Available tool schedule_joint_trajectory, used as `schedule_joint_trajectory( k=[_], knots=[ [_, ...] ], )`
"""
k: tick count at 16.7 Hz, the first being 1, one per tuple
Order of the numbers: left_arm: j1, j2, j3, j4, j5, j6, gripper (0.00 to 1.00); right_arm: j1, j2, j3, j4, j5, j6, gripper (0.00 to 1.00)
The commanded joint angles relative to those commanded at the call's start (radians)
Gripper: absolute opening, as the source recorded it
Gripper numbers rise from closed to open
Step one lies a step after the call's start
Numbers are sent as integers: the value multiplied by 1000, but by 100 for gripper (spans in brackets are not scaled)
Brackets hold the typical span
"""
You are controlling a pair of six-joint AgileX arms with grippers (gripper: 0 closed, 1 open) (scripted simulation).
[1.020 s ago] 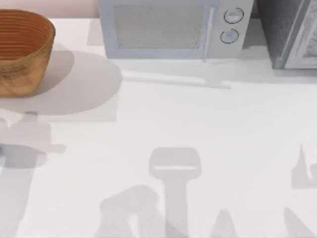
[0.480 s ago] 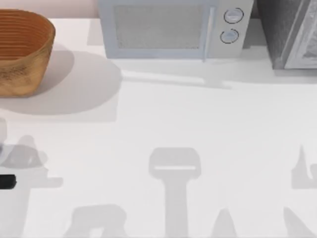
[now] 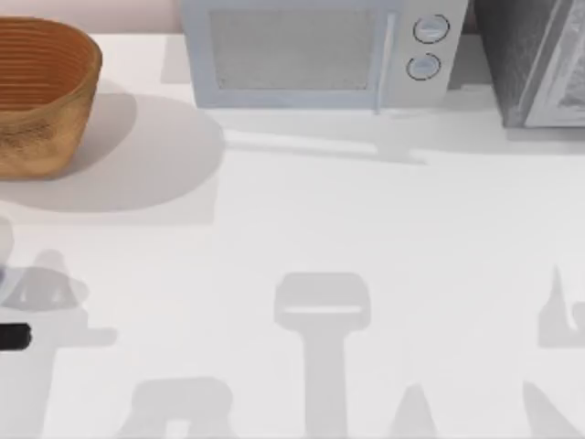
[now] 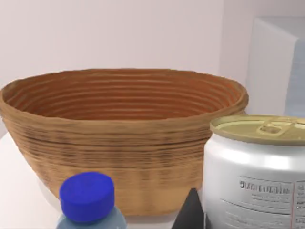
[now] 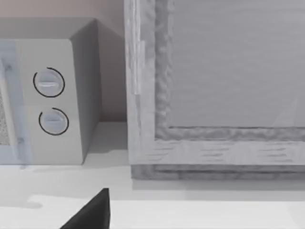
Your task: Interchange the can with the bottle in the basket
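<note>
Swinging our left arm [image 3: 11, 337] in at the table's left edge, we face the can [image 4: 255, 174] and bottle [image 4: 88, 200] standing before the basket [image 4: 119, 143]; finger spread: cannot tell.

You are looking at a kitchen made on a computer. A grey-white microwave [image 3: 315, 53] with two round knobs [image 3: 426, 46] stands at the back of a plain white table [image 3: 366, 229], and a woven basket [image 3: 41, 96] sits at its left.

Basket [image 4: 119, 143] golden-brown ribbed; can [image 4: 257, 176] white w/ gold-olive top; bottle [image 4: 88, 200] cap blue.
</note>
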Motion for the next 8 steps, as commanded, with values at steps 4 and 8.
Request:
schedule_joint_trajectory(
  k=[4,8],
  knots=[
    [-14,109,75,105,56,-4,0,0,0,0,0,0,0,100],
    [-40,313,189,261,156,-9,0,0,0,0,0,0,0,100]
  ],
)
